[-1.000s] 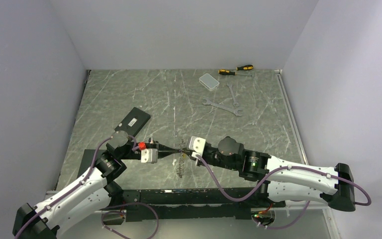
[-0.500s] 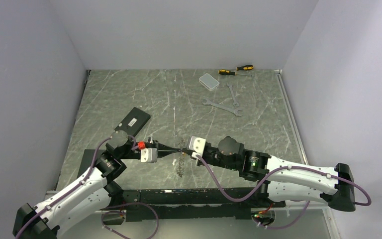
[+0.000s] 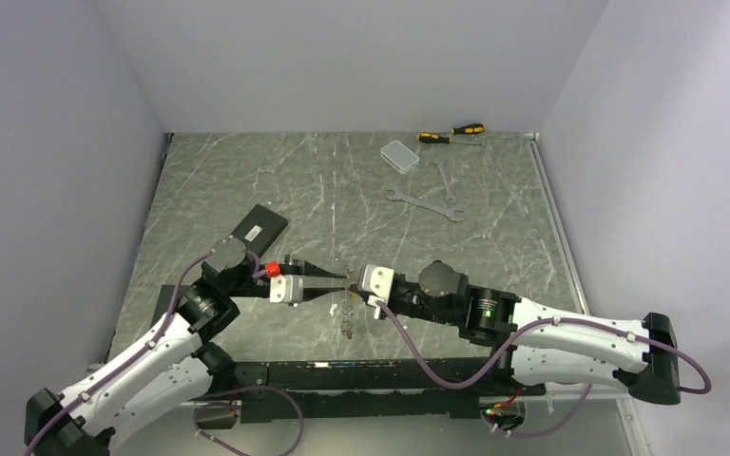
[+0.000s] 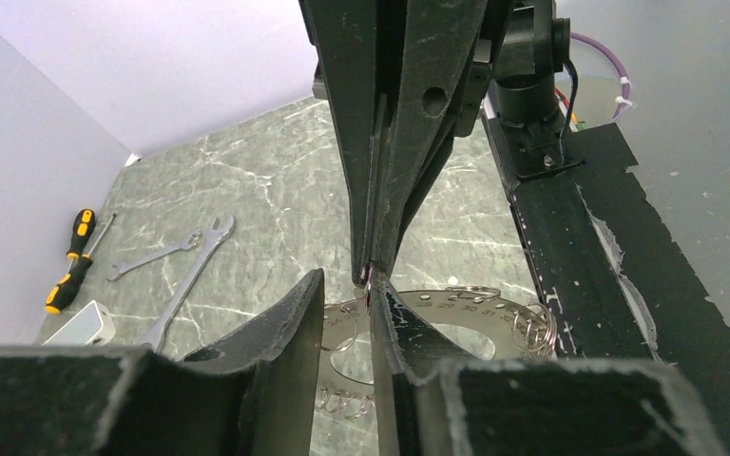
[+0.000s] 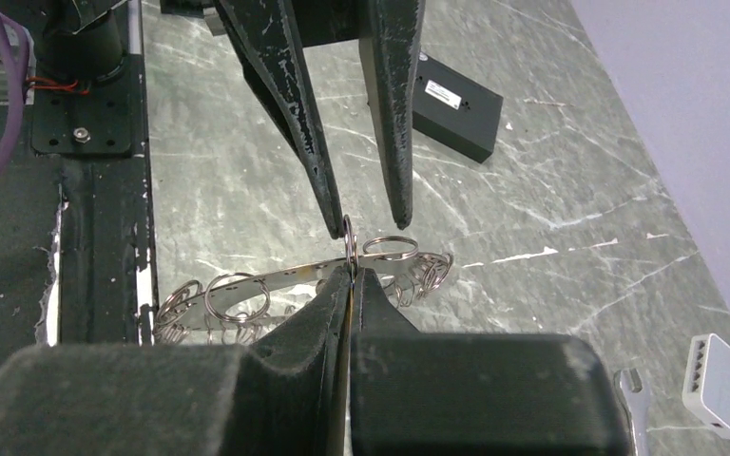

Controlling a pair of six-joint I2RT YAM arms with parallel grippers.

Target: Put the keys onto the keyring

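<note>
The keyring (image 3: 347, 312) is a flat metal ring with numbered holes; it hangs off the table between both arms. Several small silver keys (image 5: 233, 294), shaped like wire loops, are strung through its holes (image 4: 532, 328). My right gripper (image 5: 352, 275) is shut on the keyring's rim (image 5: 276, 274), where one small loop (image 5: 349, 236) stands up out of the jaws. My left gripper (image 4: 347, 318) is open, one finger on each side of the right gripper's tip (image 4: 369, 271), gripping nothing. In the top view the left gripper (image 3: 336, 278) and the right gripper (image 3: 355, 284) meet tip to tip.
A black box (image 3: 258, 230) lies behind the left arm. At the back right are a clear plastic box (image 3: 399, 155), two wrenches (image 3: 425, 203) and yellow-and-black screwdrivers (image 3: 451, 134). A black taped strip (image 3: 342, 375) runs along the near edge.
The left gripper's jaws have parted and its wrist has risen slightly. The keyring stays hanging from the right gripper, which has barely moved.
</note>
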